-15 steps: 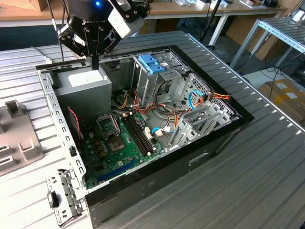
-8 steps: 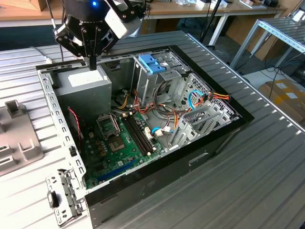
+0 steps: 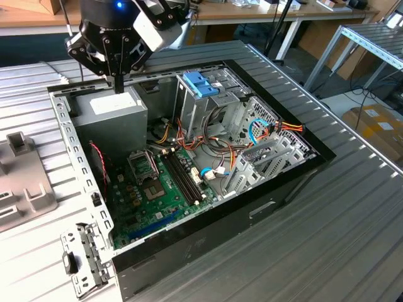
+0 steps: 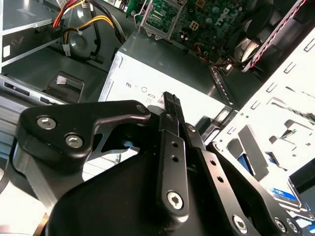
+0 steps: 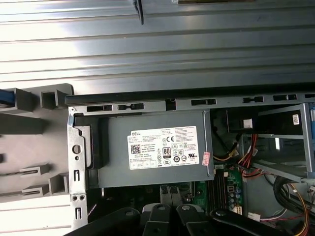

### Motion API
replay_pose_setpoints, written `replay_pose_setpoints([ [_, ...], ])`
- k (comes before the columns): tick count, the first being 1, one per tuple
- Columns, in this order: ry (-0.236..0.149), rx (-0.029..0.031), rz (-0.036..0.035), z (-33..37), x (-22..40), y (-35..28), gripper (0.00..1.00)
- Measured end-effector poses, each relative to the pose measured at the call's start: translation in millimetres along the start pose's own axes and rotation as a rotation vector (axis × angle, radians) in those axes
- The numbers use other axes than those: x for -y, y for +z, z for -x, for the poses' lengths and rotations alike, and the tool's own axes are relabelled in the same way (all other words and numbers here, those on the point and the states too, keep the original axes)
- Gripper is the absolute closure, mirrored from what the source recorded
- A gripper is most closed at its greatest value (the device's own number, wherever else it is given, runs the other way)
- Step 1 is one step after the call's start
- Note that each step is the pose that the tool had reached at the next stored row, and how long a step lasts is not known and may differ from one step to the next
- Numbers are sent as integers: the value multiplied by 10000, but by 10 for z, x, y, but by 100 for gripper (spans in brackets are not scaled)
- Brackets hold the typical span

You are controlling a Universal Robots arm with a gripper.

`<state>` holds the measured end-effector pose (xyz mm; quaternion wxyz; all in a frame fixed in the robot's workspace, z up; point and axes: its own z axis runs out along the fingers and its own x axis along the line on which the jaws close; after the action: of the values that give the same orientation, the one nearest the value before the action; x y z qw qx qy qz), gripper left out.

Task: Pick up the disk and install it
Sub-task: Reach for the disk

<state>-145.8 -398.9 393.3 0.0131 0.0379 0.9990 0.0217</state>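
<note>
My gripper [image 3: 118, 83] hangs just above the grey power supply box [image 3: 112, 112] in the back corner of the open computer case [image 3: 264, 201], on the exterior view's left. Its fingers [image 4: 169, 105] are shut against each other with nothing between them. The tips point at the white sticker [image 5: 163, 147] on top of the box. In the second wrist view, past the case's perforated wall [image 4: 275, 113], lies a flat piece with a white-and-blue label [image 4: 284, 194]. It looks like the disk and lies apart from the gripper.
A metal drive cage with a light-blue plastic top [image 3: 201, 83] stands at the back of the case. The green motherboard [image 3: 151, 189] and loose cables [image 3: 220, 135] lie in the middle. A grey fixture [image 3: 22, 185] sits on the ribbed table outside the case, on the exterior view's left.
</note>
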Motion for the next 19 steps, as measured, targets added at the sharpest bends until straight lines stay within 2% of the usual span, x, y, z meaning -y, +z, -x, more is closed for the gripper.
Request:
replay_pose_setpoints([
  [7, 0, 0, 0, -80, 6, -2, 89],
  [19, 0, 0, 0, -169, 13, -5, 89],
])
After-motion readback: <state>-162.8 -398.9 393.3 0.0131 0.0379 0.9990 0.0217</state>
